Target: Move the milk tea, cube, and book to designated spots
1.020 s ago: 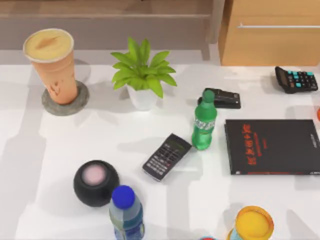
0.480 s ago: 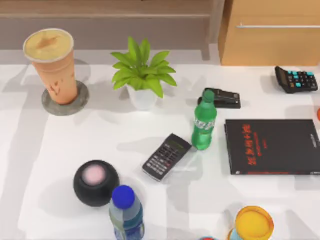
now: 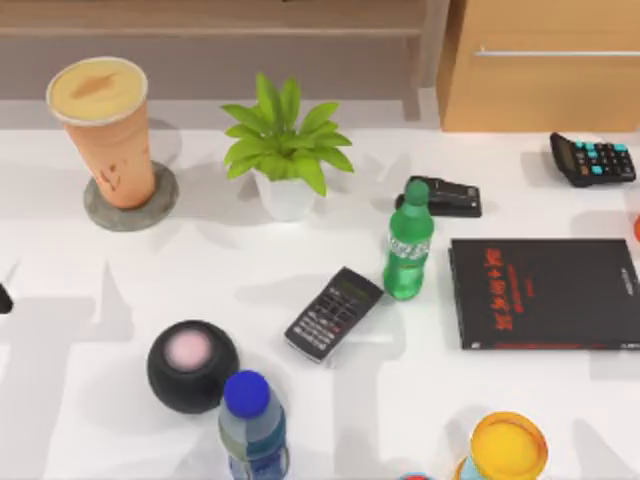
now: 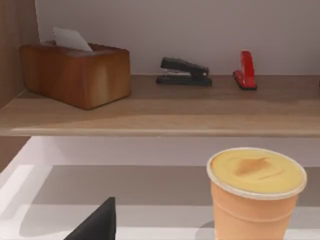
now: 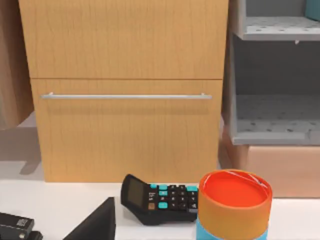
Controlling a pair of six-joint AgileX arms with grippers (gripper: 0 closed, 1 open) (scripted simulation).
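Note:
The milk tea point(image 3: 101, 128), a tall orange-tan cup with a creamy top, stands upright on a round grey coaster point(image 3: 150, 212) at the table's back left. In the left wrist view the milk tea point(image 4: 254, 199) is close ahead, with a dark part of my left gripper point(image 4: 97, 226) low in the picture and apart from it. A dark tip of the left gripper point(image 3: 3, 298) shows at the table's left edge. A dark part of my right gripper point(image 5: 97, 225) faces a calculator point(image 5: 160, 198). The cube is out of view, and the book lies on the table's right.
A potted plant point(image 3: 285, 150), green bottle point(image 3: 408, 242), handset point(image 3: 334, 312), black round speaker point(image 3: 192, 365), blue-capped bottle point(image 3: 252, 425), thin black book with red characters point(image 3: 545, 293), calculator point(image 3: 592, 158) and yellow-capped container point(image 3: 508, 447) crowd the table. A wooden drawer cabinet point(image 5: 125, 90) stands behind.
A dark tip of the left gripper has come into the top view at the left edge. Arm shadows on the table have shifted. The objects have not moved.

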